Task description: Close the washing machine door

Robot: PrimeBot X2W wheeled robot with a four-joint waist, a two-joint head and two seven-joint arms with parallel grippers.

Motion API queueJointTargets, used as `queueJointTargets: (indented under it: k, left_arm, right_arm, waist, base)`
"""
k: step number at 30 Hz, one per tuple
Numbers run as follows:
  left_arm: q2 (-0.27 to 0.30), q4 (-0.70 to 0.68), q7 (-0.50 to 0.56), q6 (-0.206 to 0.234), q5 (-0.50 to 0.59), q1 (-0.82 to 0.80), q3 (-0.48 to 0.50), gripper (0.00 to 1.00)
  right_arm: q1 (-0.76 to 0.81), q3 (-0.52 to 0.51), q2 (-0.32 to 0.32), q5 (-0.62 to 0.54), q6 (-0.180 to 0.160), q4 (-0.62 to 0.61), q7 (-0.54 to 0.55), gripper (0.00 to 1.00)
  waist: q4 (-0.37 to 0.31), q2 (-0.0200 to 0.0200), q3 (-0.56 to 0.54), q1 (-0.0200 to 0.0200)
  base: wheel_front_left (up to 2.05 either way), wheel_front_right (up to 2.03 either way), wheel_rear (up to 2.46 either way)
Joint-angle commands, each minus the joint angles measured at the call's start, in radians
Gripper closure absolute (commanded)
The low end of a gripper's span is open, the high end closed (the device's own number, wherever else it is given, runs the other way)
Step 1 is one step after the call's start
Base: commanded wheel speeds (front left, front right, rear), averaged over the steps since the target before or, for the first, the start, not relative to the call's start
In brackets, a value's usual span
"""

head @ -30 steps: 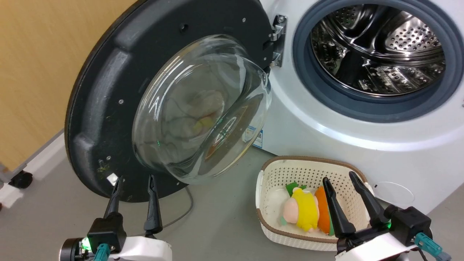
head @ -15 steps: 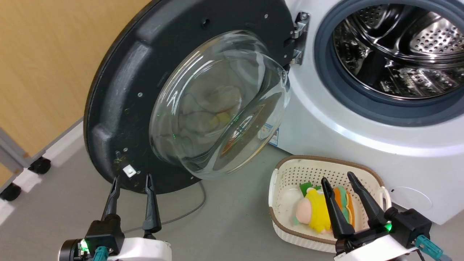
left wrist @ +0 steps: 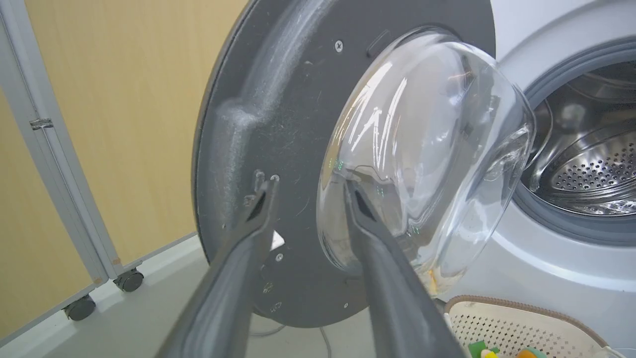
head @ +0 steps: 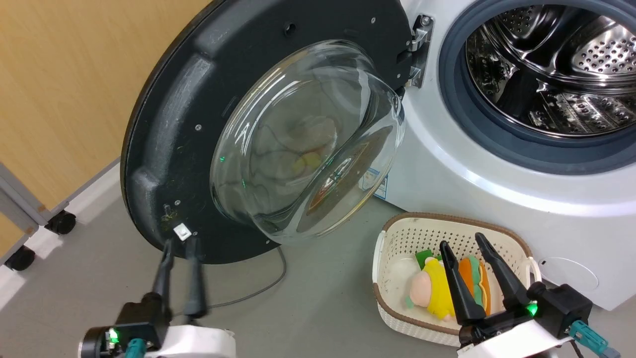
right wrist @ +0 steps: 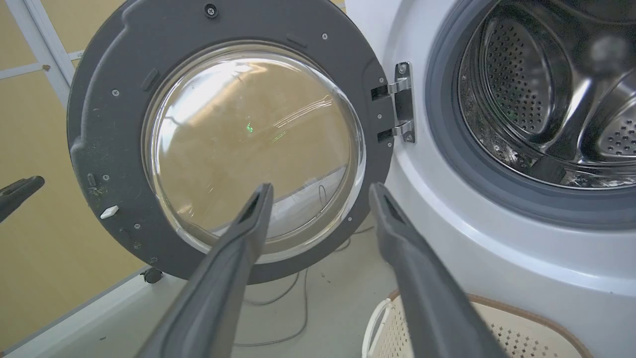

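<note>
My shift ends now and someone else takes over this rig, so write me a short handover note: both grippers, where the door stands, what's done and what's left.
The left gripper is open and empty, with its tips near the lower free edge of the washing machine door. No contact is visible.
The right gripper is open and empty, above the basket on the floor.
The door is swung wide open on its hinge, to the left of the washing machine.
Done: the door is not yet moved towards shut.
Left: push the door's free edge round until it shuts. The left gripper looks best placed for that.
</note>
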Motion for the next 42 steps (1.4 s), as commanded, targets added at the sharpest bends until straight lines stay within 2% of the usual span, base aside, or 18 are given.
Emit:
queueJointTargets:
  k: [1,4,7,12,17,21,26,32,35,38,42]
  left_arm:
    - [0.0,-0.012,-0.006,-0.004,-0.001,0.004,0.007,1.0]
    - [0.001,-0.043,-0.006,-0.018,-0.013,-0.003,0.039,1.0]
    - [0.025,-0.078,-0.006,-0.043,-0.02,-0.024,0.094,1.0]
    - [0.12,-0.084,-0.006,-0.109,-0.068,-0.103,0.22,1.0]
    - [0.216,0.035,0.028,-0.185,-0.218,-0.241,0.338,1.0]
    - [0.269,0.172,0.136,-0.231,-0.374,-0.379,0.395,1.0]
    - [0.288,0.373,0.336,-0.261,-0.634,-0.54,0.461,1.0]
    - [0.285,0.554,0.607,-0.271,-0.893,-0.641,0.514,1.0]
    - [0.286,0.594,0.731,-0.274,-0.963,-0.653,0.507,1.0]
    - [0.295,0.602,0.779,-0.277,-0.971,-0.637,0.486,1.0]
    - [0.276,0.59,0.87,-0.282,-1.019,-0.609,0.458,1.0]
  right_arm:
    - [-0.013,0.002,-0.007,0.003,0.001,0.002,-0.005,0.0]
    - [-0.013,0.002,-0.008,0.001,0.001,0.001,-0.005,0.0]
    - [-0.012,0.001,-0.008,-0.002,0.001,-0.002,-0.005,0.0]
    - [-0.009,-0.005,-0.016,-0.006,0.001,-0.01,-0.005,0.0]
    - [-0.007,-0.02,-0.027,-0.012,0.001,-0.02,-0.005,0.0]
    - [0.002,-0.037,-0.027,-0.02,0.001,-0.033,-0.005,0.0]
    - [0.003,-0.035,-0.031,-0.029,0.001,-0.042,-0.005,0.0]
    - [-0.014,-0.03,-0.039,-0.029,0.001,-0.042,-0.005,0.0]
    - [-0.017,-0.031,-0.04,-0.029,0.001,-0.041,-0.005,0.0]
    - [-0.017,-0.034,-0.039,-0.029,0.001,-0.041,-0.005,0.0]
    - [-0.018,-0.041,-0.032,-0.027,0.001,-0.037,-0.005,0.0]
  waist:
    - [0.0,0.0,0.0,0.0]
    - [0.001,0.0,0.003,0.0]
    - [0.001,0.0,0.008,0.0]
    - [0.001,0.0,0.025,0.0]
    - [0.001,0.0,0.046,0.0]
    - [0.001,0.0,0.066,0.0]
    - [-0.014,0.0,0.093,0.0]
    - [-0.037,0.0,0.117,0.0]
    - [-0.043,0.0,0.12,0.0]
    - [-0.045,0.0,0.121,0.0]
    - [-0.048,0.0,0.108,0.0]
  base:
    - [0.0,0.0,0.0]
    - [0.0,0.0,0.0]
    - [0.0,0.0,0.0]
    - [0.0,0.0,0.0]
    - [0.0,0.0,0.0]
    - [0.0,0.0,0.0]
    - [0.0,0.0,0.0]
    - [0.0,0.0,0.0]
    - [0.0,0.0,0.0]
    - [0.0,0.0,0.0]
    - [0.0,0.0,0.0]
